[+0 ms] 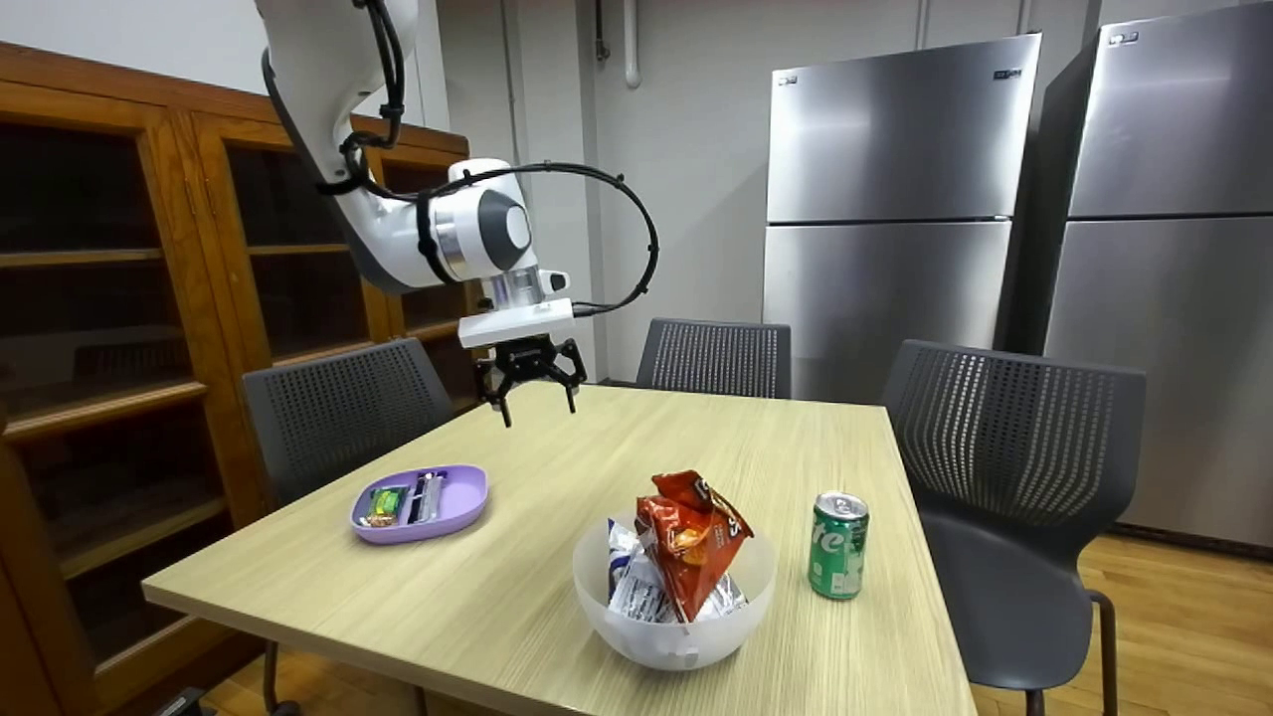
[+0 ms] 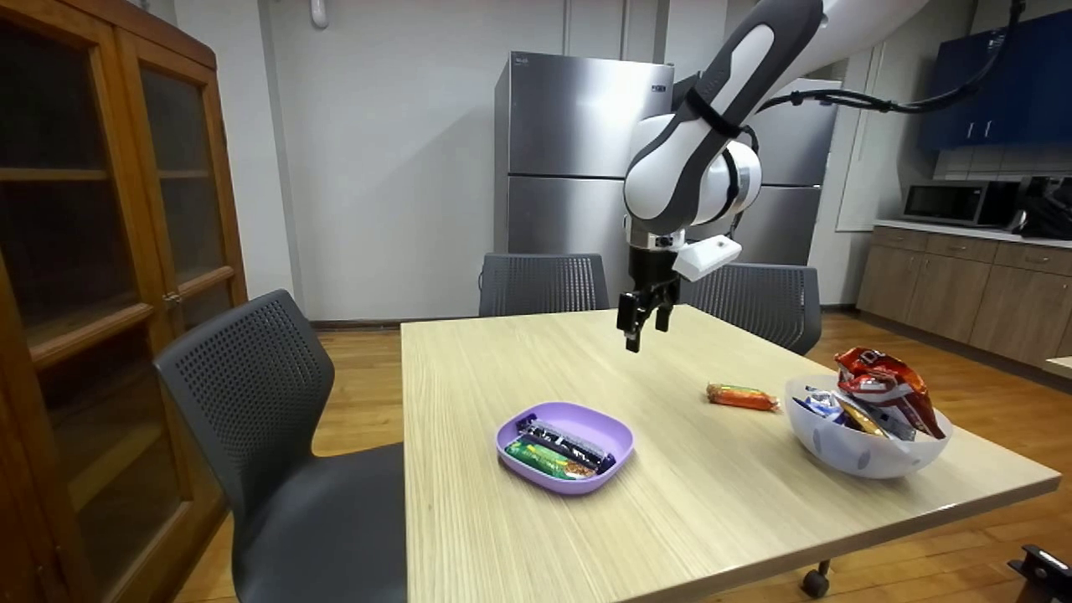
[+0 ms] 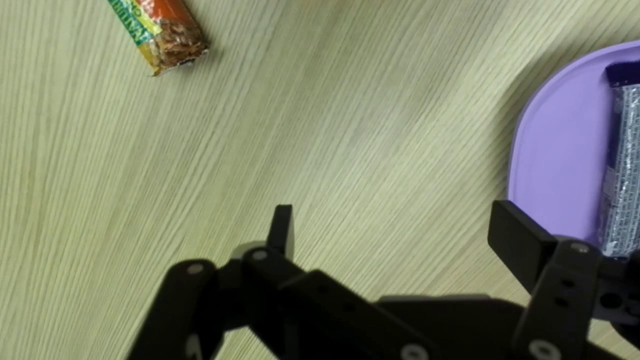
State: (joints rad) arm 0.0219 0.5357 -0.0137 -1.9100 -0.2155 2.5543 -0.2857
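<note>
My black gripper (image 1: 539, 413) hangs above the table with nothing between its widely spread fingers; in the wrist view the gripper (image 3: 392, 215) has bare wood under its gap. One finger (image 3: 517, 240) overlaps the rim of a purple tray (image 3: 555, 150) in that picture, though the gripper is well above it. Inside the tray (image 2: 615, 431) lie a dark wrapped bar (image 2: 569, 441) and a green wrapped bar (image 2: 540, 456), side by side. An orange-and-green wrapped bar (image 3: 175, 32) rests loose on the wood; this bar (image 2: 741, 397) is not visible in an exterior view, where the bowl stands in front.
A translucent white bowl (image 1: 676, 646) holds a red chip bag (image 1: 691, 547) and several other packets, rising above its rim. Beside it stands a green can (image 1: 837, 547). Dark chairs (image 1: 1004, 467) surround the wooden table (image 1: 756, 428). A glass-door cabinet (image 1: 189, 298) lines a wall.
</note>
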